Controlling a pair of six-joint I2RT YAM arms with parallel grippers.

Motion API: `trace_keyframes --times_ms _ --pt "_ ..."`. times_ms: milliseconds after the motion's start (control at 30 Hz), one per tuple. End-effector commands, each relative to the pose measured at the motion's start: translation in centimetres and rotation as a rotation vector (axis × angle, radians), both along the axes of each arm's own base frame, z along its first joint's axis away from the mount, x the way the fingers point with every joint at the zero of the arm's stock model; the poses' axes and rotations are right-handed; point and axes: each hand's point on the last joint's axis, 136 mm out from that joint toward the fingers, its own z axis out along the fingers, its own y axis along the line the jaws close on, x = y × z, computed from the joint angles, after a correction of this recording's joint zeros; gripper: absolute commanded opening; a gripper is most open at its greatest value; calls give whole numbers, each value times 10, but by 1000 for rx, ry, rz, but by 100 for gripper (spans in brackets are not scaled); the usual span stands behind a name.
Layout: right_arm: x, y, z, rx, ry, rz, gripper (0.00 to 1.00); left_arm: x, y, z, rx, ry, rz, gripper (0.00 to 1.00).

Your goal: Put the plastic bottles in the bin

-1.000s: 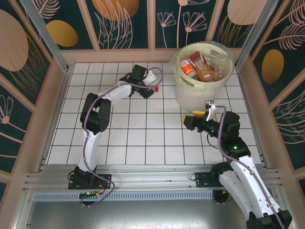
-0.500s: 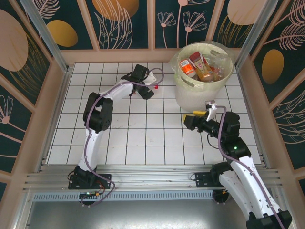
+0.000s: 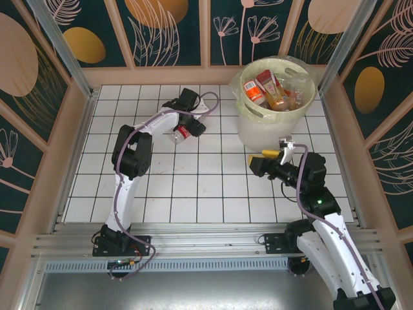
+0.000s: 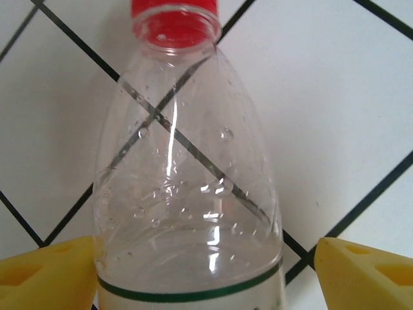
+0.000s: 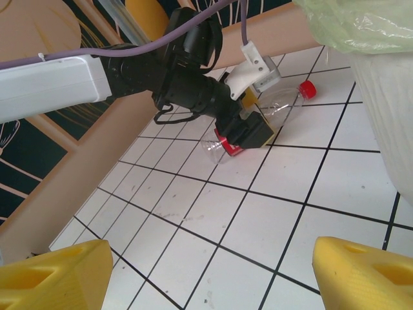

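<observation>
Left end effector (image 4: 206,284) narrower, astride bottle (image 4: 187,161)

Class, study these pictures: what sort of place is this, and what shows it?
Probably a robot test cell: a white tiled table fenced by patterned panels, two robot arms bolted to a metal rail, and a bin of bottles.

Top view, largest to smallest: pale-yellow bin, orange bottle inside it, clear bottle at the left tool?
Round pale-yellow plastic bin, largest.
Orange plastic bottle and clear plastic bottle: unsure, since the left tool hides part of the clear one.
</observation>
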Motion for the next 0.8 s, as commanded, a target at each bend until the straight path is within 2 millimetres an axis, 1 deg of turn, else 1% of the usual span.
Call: trace_keyframes --times_ms 0,167,267,367,500,700,733,767 --pt "-3 1 -2 2 5 4 82 -16 5 8 -47 75 62 83" --pt "-5 0 -2 5 5 2 82 -24 10 3 -79 117 150 79" --pt "-6 0 -3 7 5 1 82 -30 10 0 -107 150 193 78" --pt "-7 -1 -2 8 3 -1 82 -37 11 2 -134 169 235 78" --pt "-7 -1 -2 10 2 -2 82 -46 12 9 -179 178 275 77" --pt "-6 -1 -4 10 6 -8 81 -60 16 20 -269 164 345 60" --pt "-6 -1 -4 10 5 -7 82 -62 17 23 -280 158 355 58" --pt "-5 -1 -5 10 6 -9 82 -66 16 23 -292 160 357 58"
